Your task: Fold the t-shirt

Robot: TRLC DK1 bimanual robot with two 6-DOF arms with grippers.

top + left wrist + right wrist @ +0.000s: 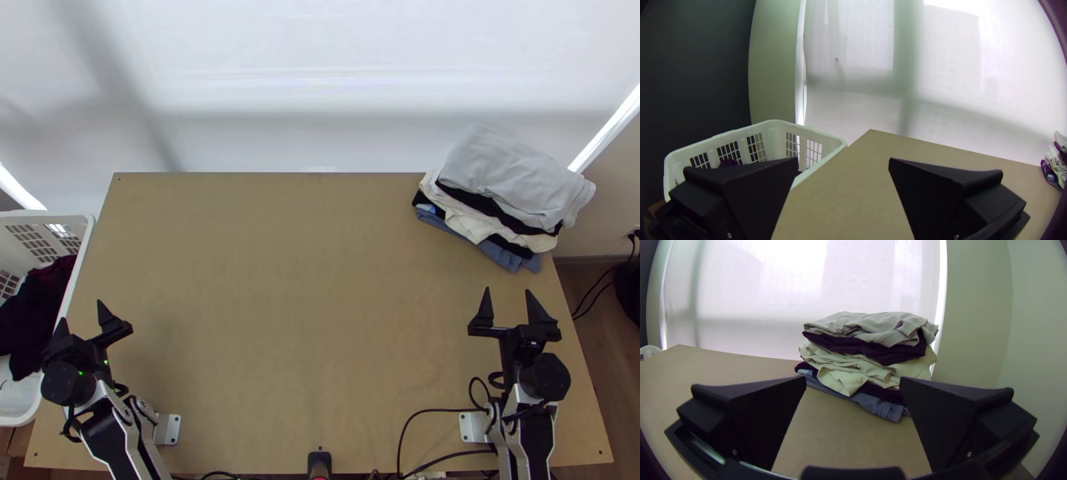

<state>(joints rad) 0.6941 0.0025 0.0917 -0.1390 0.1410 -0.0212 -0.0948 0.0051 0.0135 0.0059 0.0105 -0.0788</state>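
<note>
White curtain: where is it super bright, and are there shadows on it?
Top view: bright strips beside the curtain, a slanting grey shadow on its left part; left wrist view: glare high up, grey bands across it; right wrist view: glare high up too.

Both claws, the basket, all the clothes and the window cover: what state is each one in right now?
Left claw: open, holding nothing
Right claw: open, holding nothing
Basket: open-topped, partly filled
Dark clothes: bunched up in the basket
Clothes pile: folded, stacked several layers high
Window cover: drawn, light coming through
</note>
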